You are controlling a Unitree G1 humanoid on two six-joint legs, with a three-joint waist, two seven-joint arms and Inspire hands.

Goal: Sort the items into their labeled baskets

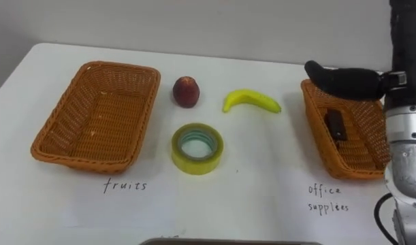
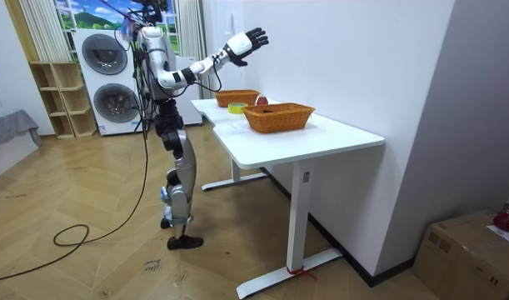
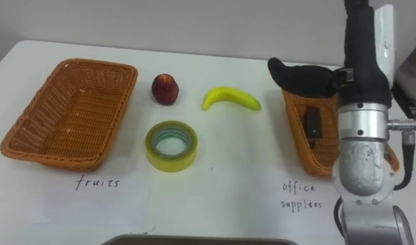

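On the white table (image 1: 262,177) a red apple (image 1: 186,92), a yellow banana (image 1: 252,101) and a yellow roll of tape (image 1: 194,162) lie between two wicker baskets. The left basket (image 1: 119,67), labelled for fruits, holds nothing. The right one (image 1: 315,129), labelled for office supplies, holds a small dark object (image 1: 335,125). My right hand (image 1: 344,80) hangs raised above the right basket's far end, open and holding nothing; its fingers are spread in the room view (image 2: 252,38).
I stand at the table's long side, facing the wall behind it. Handwritten labels lie on the table in front of each basket. Washing machines (image 2: 112,83) and a shelf stand behind me. A cardboard box (image 2: 475,250) sits on the floor.
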